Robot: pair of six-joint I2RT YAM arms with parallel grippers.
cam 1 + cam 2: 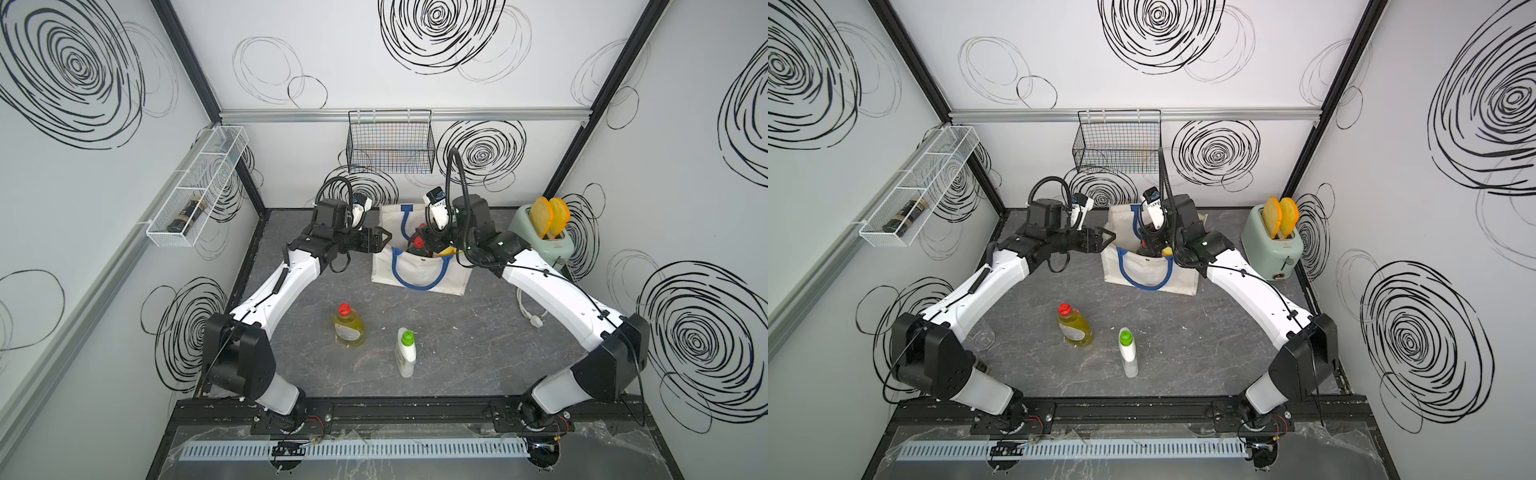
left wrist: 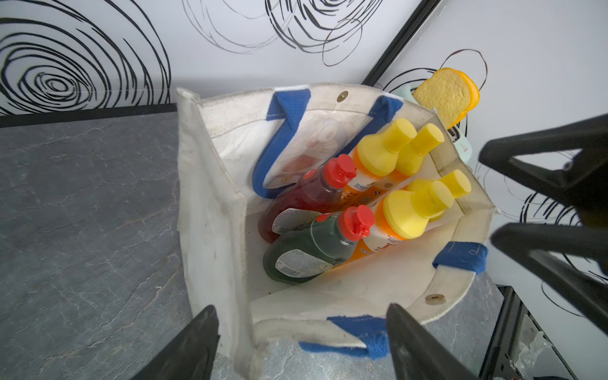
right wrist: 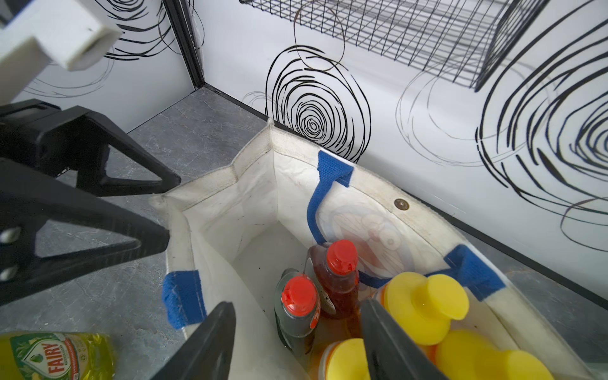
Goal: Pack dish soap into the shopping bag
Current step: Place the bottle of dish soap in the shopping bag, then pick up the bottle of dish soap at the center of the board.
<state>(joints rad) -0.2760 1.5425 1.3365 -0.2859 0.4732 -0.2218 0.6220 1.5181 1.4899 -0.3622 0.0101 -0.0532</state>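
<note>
Black left gripper [image 1: 384, 239] hangs at the shopping bag [image 1: 419, 274]'s left rim, jaws wide and empty, guessing it's propping the mouth open. Six dish soap bottles [image 2: 394, 154] sit inside. The right gripper [image 3: 297, 316] is above them, jaws apart, gripping nothing, with the green bottle [image 2: 309, 250] just below. The yellow bottle [image 1: 348, 328] and white bottle [image 1: 405, 351] stand out front, well clear of both.

On the grey table [image 1: 457, 332], a yellow-liquid bottle [image 1: 348, 329] and a white bottle [image 1: 405, 354] stand near the shopping bag [image 1: 419, 276].

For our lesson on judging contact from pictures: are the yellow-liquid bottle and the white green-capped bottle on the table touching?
Apart. Both top views show a strip of bare grey table between the yellow-liquid bottle and the white bottle.
</note>
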